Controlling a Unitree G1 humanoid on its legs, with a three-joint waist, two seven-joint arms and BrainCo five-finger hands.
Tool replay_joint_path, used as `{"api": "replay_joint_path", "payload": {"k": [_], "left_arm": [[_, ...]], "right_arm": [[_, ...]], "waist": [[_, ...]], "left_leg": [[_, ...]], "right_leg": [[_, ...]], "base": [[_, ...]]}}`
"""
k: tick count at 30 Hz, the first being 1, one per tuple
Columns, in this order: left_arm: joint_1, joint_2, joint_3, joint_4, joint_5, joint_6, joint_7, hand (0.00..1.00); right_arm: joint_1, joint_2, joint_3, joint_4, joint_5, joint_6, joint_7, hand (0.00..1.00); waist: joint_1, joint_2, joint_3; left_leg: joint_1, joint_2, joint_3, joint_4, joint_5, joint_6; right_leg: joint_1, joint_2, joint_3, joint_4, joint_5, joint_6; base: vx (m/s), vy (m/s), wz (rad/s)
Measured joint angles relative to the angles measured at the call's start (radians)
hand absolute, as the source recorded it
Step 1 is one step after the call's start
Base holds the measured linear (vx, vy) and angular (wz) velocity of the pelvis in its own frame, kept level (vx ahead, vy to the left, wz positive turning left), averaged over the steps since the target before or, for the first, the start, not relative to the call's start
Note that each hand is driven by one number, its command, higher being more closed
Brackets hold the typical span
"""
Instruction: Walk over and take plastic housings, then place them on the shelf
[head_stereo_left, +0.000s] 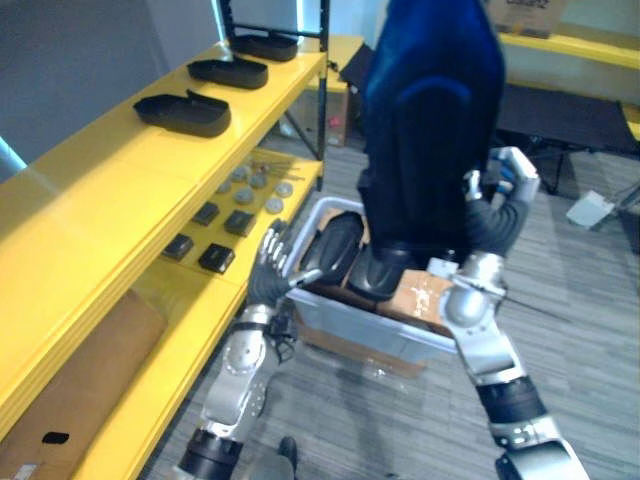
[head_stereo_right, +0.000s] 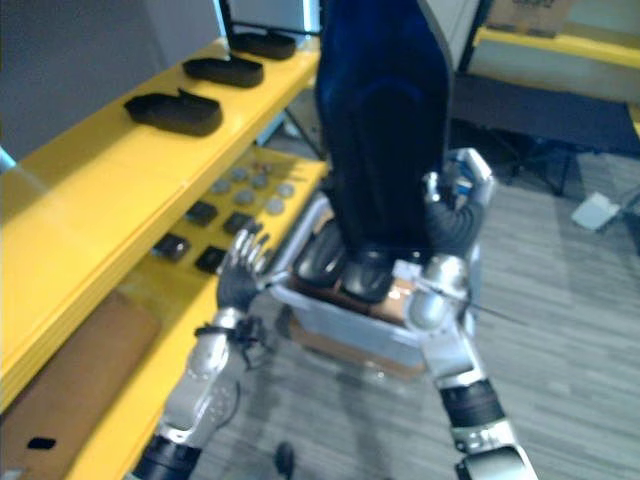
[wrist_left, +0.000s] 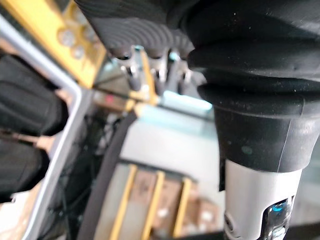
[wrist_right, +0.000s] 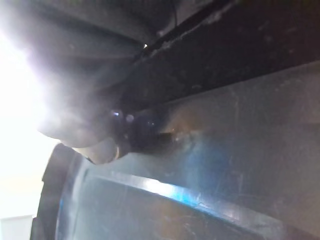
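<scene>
A large dark blue plastic housing (head_stereo_left: 430, 120) is held upright, high above the grey bin (head_stereo_left: 400, 332), close to my head. My right hand (head_stereo_left: 503, 180) is shut on its right edge; the right wrist view has a dark fingertip (wrist_right: 137, 127) pressed to the housing's glossy surface (wrist_right: 225, 150). More black housings (head_stereo_left: 335, 250) lie in the bin. My left hand (head_stereo_left: 268, 268) hovers open, fingers spread, at the bin's left rim, holding nothing. Three black housings (head_stereo_left: 185, 112) (head_stereo_left: 228, 72) (head_stereo_left: 265, 45) lie in a row on the yellow shelf's top tier (head_stereo_left: 110, 190).
The shelf's lower tier carries small black blocks (head_stereo_left: 215, 258) and grey discs (head_stereo_left: 255, 185). A cardboard box (head_stereo_left: 80, 390) sits under it. A brown cardboard piece (head_stereo_left: 420, 297) lies in the bin. A black table (head_stereo_left: 560, 115) and a white object (head_stereo_left: 590, 208) stand at the back right.
</scene>
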Motion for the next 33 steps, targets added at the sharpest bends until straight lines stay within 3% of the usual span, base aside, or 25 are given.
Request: {"api": "replay_joint_path", "payload": {"k": [6, 15, 26, 33], "left_arm": [[-0.018, -0.003, -0.021, 0.010, -0.026, 0.037, -0.003, 0.00], [-0.018, -0.003, -0.017, 0.032, -0.179, 0.039, -0.053, 0.00], [-0.011, -0.020, 0.014, -0.078, -0.350, 0.035, -0.134, 0.00], [0.004, -0.023, 0.046, -0.116, -0.339, 0.035, -0.133, 0.00]], "right_arm": [[0.001, 0.041, 0.057, -0.001, 0.005, -0.020, 0.054, 1.00], [0.042, 0.060, 0.078, 0.003, -0.001, -0.027, 0.116, 1.00], [0.101, 0.065, 0.107, 0.046, -0.013, -0.027, 0.154, 1.00], [0.109, 0.078, 0.113, 0.061, -0.012, -0.048, 0.194, 1.00]], "waist": [[-0.020, 0.004, -0.017], [-0.031, 0.012, -0.040], [-0.035, 0.017, -0.057], [-0.036, 0.017, -0.057]], "left_leg": [[0.011, -0.001, 0.010, -0.040, 0.032, 0.005], [0.010, -0.004, 0.005, -0.040, 0.035, 0.004], [0.010, -0.005, -0.002, -0.042, 0.041, 0.004], [0.009, -0.007, -0.002, -0.042, 0.044, 0.005]], "right_leg": [[-0.015, 0.000, 0.007, 0.000, 0.005, 0.009], [-0.012, 0.001, 0.005, -0.011, 0.010, 0.015], [-0.011, 0.001, -0.001, -0.014, 0.007, 0.010], [-0.011, 0.001, -0.001, -0.017, 0.007, 0.010]], "base": [[-0.03, 0.008, -0.04], [0.00, 0.000, 0.00], [0.00, 0.000, 0.00], [0.00, 0.000, 0.00]]}}
